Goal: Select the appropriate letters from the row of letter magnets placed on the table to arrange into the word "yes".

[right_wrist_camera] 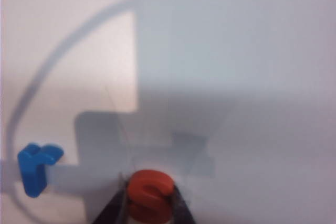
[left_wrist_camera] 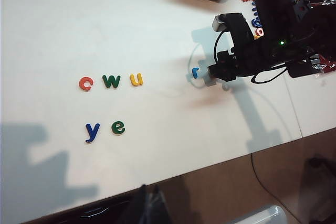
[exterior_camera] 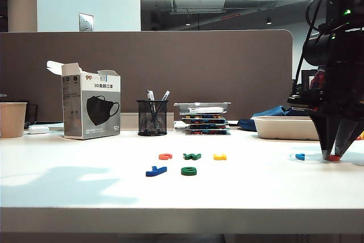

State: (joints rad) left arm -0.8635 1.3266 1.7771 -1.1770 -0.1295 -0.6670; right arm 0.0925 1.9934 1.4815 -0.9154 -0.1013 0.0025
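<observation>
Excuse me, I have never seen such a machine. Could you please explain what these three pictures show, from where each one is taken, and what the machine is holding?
This is a robot with two arms; each arm ends in a two-finger gripper. One picture comes from a camera facing the white table. The other two come from cameras on the wrists.

On the table lie small plastic letters: a red-orange c, a green w and a yellow u in a row, and nearer the table's front edge a dark blue y and a dark green e. A light blue r lies apart.

The right gripper, on the right of the table view, is closed on a red-orange s at table level, beside the r. The left gripper does not show in the table view; its camera looks down from above.

Behind stand a mask box, a pen holder and a tray.
</observation>
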